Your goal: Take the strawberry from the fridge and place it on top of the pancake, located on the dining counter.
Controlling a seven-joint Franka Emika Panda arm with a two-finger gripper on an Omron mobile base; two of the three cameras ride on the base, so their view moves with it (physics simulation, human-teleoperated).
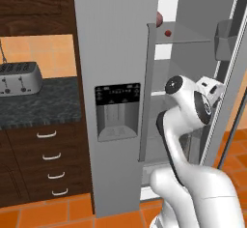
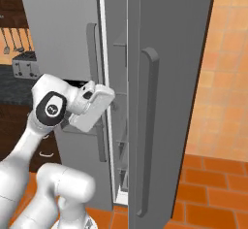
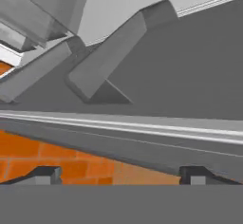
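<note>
The grey fridge [image 1: 116, 53] stands with its right door [image 2: 169, 77] swung open. A tiny bright red strawberry [image 1: 167, 33] lies on an upper glass shelf, beside a larger reddish-brown fruit [image 1: 159, 18] at the shelf's left edge. My white hand [image 1: 211, 89] reaches into the opening well below that shelf, close to the open door. In the hand view my gripper [image 3: 121, 175] is open, its fingertips [image 3: 45, 174] wide apart with nothing between them, facing grey door bins and orange floor. The dining counter and pancake are out of view.
Left of the fridge, a black-speckled worktop [image 1: 43, 104] carries a silver toaster [image 1: 19, 77] above dark wood drawers [image 1: 48, 159]. The open door's long handle [image 2: 149, 126] stands close to my arm. Orange tile floor [image 2: 213, 194] lies to the right.
</note>
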